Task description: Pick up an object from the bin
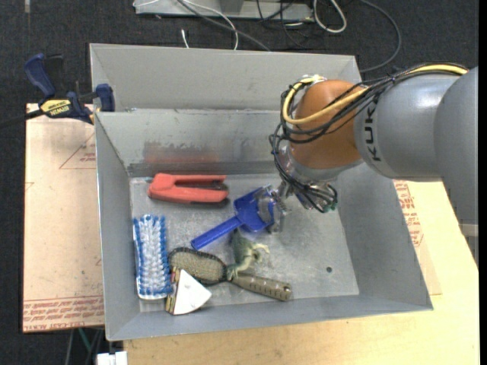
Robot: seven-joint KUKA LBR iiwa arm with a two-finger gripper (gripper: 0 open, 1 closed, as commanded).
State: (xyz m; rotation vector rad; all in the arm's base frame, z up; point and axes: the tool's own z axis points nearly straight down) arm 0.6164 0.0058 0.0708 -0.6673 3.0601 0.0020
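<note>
- My fingers [275,208] are at the blue scoop [228,227], mid-frame; apart or together, I cannot tell.
- The scoop could slip and hit the green thing [246,252] below.

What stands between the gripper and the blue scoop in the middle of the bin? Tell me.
Nothing visible. The gripper is right at the bowl end of the blue scoop. The red tool lies farther back and the green thing lies nearer the front, both aside.
</note>
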